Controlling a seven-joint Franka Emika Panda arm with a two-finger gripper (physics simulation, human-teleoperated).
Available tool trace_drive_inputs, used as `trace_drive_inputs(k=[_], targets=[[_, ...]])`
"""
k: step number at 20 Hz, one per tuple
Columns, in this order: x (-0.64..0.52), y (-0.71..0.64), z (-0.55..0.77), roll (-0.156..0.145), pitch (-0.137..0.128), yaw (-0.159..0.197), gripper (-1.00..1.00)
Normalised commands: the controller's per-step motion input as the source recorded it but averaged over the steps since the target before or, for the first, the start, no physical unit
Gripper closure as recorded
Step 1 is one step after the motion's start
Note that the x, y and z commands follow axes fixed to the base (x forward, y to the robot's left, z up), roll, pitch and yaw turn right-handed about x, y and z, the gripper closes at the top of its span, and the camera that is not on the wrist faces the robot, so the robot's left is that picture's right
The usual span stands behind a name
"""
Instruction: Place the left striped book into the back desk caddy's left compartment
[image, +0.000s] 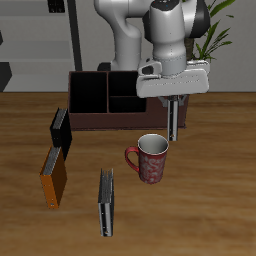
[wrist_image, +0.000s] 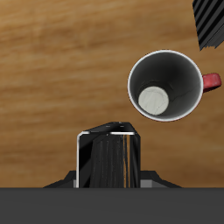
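Wooden table (image: 215, 200) holds the mug (image: 150, 157) beneath the gripper (image: 174, 135), which clamps the left striped book (wrist_image: 106, 159). Only the exterior view shows the back desk caddy (image: 100, 100); both views look into the mug.

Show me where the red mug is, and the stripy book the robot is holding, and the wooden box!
red mug (image: 151, 160), exterior view, on its outer side wall.
left striped book (wrist_image: 106, 161), wrist view, on its dark cover held in the gripper.
back desk caddy (image: 95, 121), exterior view, on its front wooden wall.
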Motion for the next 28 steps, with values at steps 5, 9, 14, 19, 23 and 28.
trace_drive_inputs(k=[5, 9, 14, 19, 23, 28], targets=[[-0.19, -0.59, 0.21, -0.041, -0.029, 0.04, 1.0], [-0.21, -0.69, 0.16, -0.048, -0.017, 0.044, 1.0], [-0.19, -0.48, 0.08, -0.025, -0.007, 0.037, 1.0], [-0.2, -0.39, 0.17, 0.021, -0.014, 0.049, 1.0], [-0.25, -0.46, 0.2, -0.002, -0.024, 0.049, 1.0], [-0.26, -0.52, 0.24, -0.016, -0.042, 0.011, 1.0]])
